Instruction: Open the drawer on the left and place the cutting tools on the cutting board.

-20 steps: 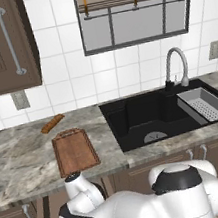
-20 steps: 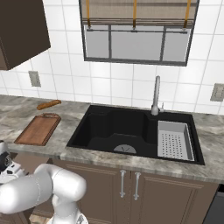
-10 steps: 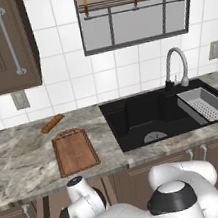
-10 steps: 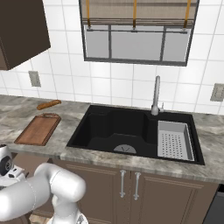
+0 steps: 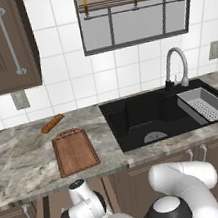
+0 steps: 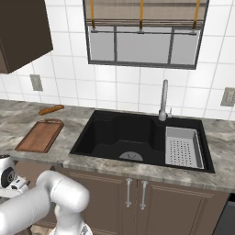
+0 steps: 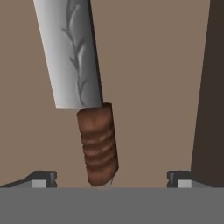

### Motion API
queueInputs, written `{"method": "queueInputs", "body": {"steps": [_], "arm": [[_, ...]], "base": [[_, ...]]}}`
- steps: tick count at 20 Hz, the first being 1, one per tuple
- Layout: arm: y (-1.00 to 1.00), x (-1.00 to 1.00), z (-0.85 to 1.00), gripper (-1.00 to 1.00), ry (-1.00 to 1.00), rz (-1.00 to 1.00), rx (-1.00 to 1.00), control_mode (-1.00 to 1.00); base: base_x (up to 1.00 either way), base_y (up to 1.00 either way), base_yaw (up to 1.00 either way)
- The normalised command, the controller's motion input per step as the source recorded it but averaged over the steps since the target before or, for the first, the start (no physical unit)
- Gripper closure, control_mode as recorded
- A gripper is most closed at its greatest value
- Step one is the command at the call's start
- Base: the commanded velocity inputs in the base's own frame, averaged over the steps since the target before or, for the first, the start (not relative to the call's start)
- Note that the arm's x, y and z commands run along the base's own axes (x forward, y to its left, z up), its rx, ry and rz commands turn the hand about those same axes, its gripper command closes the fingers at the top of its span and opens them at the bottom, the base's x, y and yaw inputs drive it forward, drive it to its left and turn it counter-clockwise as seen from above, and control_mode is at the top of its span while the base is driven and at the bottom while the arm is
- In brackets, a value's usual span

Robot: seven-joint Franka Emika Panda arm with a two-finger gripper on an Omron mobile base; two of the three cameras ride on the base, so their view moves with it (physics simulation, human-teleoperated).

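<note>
A knife lies flat on the pale brown floor of the open drawer, with its grey blade toward the top of the hand view and its ribbed brown handle toward me. My gripper hangs open just over the handle's end, one fingertip on each side and not touching it. In the left base view the arm's wrist reaches down into the pulled-out drawer under the counter. The reddish-brown cutting board lies bare on the counter above.
An orange-brown bread stick lies behind the board. The black sink with a grey drainer basket and faucet is to the right. The drawer's dark side wall stands close beside the knife.
The wrist has sunk slightly lower toward the drawer. The jaws have stayed wide open.
</note>
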Motion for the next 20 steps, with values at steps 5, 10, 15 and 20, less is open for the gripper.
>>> {"method": "queueInputs", "body": {"steps": [5, 10, 15, 20], "arm": [[0.00, 0.04, -0.19, -1.00, 0.00, -0.02, 0.00, -1.00], [0.00, 0.04, -0.21, -1.00, 0.00, -0.01, 0.00, -1.00], [0.00, 0.07, -0.24, -1.00, 0.00, -0.01, 0.00, -1.00], [0.00, 0.07, -0.21, -1.00, 0.00, -0.02, 0.00, -1.00]], "base": [[0.00, 0.00, 0.00], [0.00, 0.00, 0.00], [0.00, 0.00, 0.00], [0.00, 0.00, 0.00]]}}
